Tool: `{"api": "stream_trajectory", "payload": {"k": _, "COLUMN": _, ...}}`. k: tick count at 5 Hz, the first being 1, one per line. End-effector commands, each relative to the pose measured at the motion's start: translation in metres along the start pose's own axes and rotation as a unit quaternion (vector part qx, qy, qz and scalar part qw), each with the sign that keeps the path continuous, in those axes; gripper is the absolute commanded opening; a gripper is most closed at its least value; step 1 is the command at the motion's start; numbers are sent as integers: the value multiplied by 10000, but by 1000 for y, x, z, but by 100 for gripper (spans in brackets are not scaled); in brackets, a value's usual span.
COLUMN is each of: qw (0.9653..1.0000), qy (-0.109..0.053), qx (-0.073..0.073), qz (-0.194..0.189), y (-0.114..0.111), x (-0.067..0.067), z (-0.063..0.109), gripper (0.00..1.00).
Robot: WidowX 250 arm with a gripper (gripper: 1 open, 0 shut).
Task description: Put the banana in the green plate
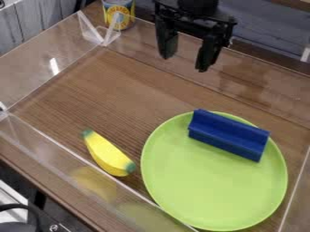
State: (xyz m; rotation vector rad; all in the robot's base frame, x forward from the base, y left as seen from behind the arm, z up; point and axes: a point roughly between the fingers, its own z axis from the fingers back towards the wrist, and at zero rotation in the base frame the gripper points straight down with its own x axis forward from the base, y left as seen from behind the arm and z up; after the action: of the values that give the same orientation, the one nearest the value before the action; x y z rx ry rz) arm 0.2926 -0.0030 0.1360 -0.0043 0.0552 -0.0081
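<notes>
A small yellow banana (108,153) with dark tips lies on the wooden table near the front left, just left of the green plate (194,181). The round lime-green plate fills the front right and carries a blue rectangular block (227,134) on its far side. My black gripper (189,52) hangs at the back centre, pointing down, well behind both banana and plate. Its fingers stand apart with nothing between them.
Clear plastic walls (49,68) fence the table on the left and front. A yellow and blue can stands at the back left beyond the wall. Bare wooden tabletop (133,95) lies between the gripper and the banana.
</notes>
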Motion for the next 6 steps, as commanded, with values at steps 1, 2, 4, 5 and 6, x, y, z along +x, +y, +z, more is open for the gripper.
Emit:
{"api": "stream_trajectory", "payload": {"k": 1, "qw": 9997, "qy": 77, "qx": -13, "qz": 237, "y": 1, "x": -5, "z": -7, "gripper": 100}}
{"api": "stream_trajectory", "payload": {"k": 2, "qw": 9935, "qy": -63, "qx": -87, "qz": 1129, "y": 10, "x": -30, "z": -9, "gripper": 100}}
{"api": "stream_trajectory", "payload": {"k": 4, "qw": 9554, "qy": -390, "qx": -296, "qz": 2913, "y": 41, "x": -75, "z": -15, "gripper": 100}}
{"api": "stream_trajectory", "payload": {"k": 5, "qw": 9271, "qy": -462, "qx": -415, "qz": 3695, "y": 54, "x": -88, "z": -23, "gripper": 100}}
{"api": "stream_trajectory", "payload": {"k": 6, "qw": 8999, "qy": -500, "qx": -492, "qz": 4303, "y": 61, "x": -94, "z": -34, "gripper": 100}}
